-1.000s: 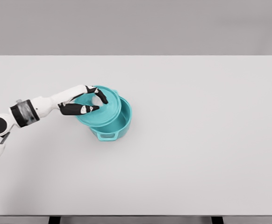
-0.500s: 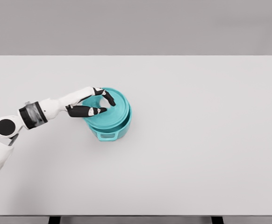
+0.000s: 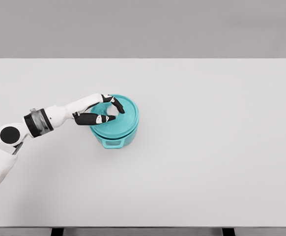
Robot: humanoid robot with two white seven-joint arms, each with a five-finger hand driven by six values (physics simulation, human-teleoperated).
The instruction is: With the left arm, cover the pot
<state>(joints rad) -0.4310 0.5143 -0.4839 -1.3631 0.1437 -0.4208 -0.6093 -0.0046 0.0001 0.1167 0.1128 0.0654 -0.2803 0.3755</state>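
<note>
The left robot hand (image 3: 105, 110) grips the round teal lid (image 3: 118, 114), which sits atop the teal handled pot (image 3: 116, 138) on the white tabletop (image 3: 207, 147).

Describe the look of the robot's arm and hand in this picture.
The left arm is glossy white with smooth rounded shells, a grey and black ribbed band at the forearm and a black round joint cap near the elbow. The left hand has a white back and fingers mostly black with small white segments. No cables show.
</note>
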